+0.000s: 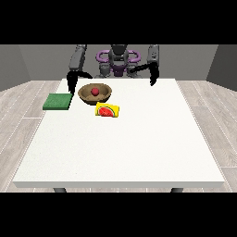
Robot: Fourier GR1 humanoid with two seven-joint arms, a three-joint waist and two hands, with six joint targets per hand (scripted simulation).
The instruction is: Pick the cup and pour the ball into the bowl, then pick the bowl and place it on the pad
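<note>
Plainly, here is how it looks from where I stand.

Ball: the red ball [95, 91] already lies inside the brown bowl [95, 94], so I judge the pour finished.
Bowl: it sits upright on the desk [139, 148] toward the far left, untouched by either hand, probably waiting to be lifted.
Pad: the green pad [58, 101] lies flat at about nine o'clock from the bowl, just beside it but apart; nothing rests on it yet.
Cup: I see nothing I would call a cup. A yellow item with a watermelon slice on it [107, 110] lies at about five o'clock from the bowl, close to its rim; whether that is the cup on its side I cannot tell.
Hand at the view's left [71, 84]: it hangs above the desk between pad and bowl, at about ten o'clock from the bowl, holding nothing; fingers too small to read, so I cannot tell apart or together.
Hand at the view's right [152, 79]: well apart from everything, at about two o'clock from the bowl, idle; its fingers I cannot tell either.
Next step, as I judge it: grasp the bowl and set it on the pad.
</note>
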